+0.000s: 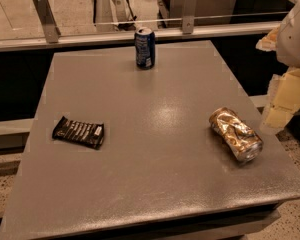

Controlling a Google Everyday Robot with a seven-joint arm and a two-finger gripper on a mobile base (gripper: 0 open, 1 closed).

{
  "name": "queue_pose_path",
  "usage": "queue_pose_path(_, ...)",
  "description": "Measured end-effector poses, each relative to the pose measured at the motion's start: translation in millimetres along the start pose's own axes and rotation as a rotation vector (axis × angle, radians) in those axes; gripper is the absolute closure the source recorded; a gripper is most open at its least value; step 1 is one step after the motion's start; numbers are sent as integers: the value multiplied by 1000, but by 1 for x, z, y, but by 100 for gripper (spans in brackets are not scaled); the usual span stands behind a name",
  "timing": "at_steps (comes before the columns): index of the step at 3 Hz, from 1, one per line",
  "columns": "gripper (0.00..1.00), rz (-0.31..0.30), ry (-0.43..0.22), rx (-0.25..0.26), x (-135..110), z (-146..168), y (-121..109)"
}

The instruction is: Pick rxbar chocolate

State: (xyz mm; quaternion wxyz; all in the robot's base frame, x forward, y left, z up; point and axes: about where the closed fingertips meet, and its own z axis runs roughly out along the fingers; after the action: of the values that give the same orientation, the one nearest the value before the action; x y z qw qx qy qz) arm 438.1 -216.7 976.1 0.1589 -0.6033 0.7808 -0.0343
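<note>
Locate the rxbar chocolate (79,132) at the centre-left of the frame, flat on the grey surface (160,184), long axis tilted slightly down toward the right, white label patch at its right end. Treat as not yet grasped: nothing on or against it, bare surface on all sides. Note the upright blue can (145,47) at the upper centre, near the far edge, and the crushed gold can (236,134) on its side at the right of the frame; both well apart from the bar, so no obstruction to a descent from above. Find the gripper (282,104) at the right edge of the frame, beyond the surface edge, below the white rounded arm housing (296,34); partly cropped, but wide open. Judge the gripper as held clear of the work area, probably to leave the view of the surface unblocked; approach not yet begun. Expect a long travel across the frame from right to left, passing over or behind the gold can. Plan for a low, thin target: wrapper profile barely above the surface, so close across the narrow width, from above, low against the surface. Watch for the wrapper sliding or crumpling instead of lifting.
</note>
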Motion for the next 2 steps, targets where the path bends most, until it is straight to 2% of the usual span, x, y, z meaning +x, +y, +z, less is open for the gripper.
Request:
queue_pose_path(1,0,0,0,0,0,0,0)
queue_pose_path(2,0,-51,-70,-25,-46,20,11)
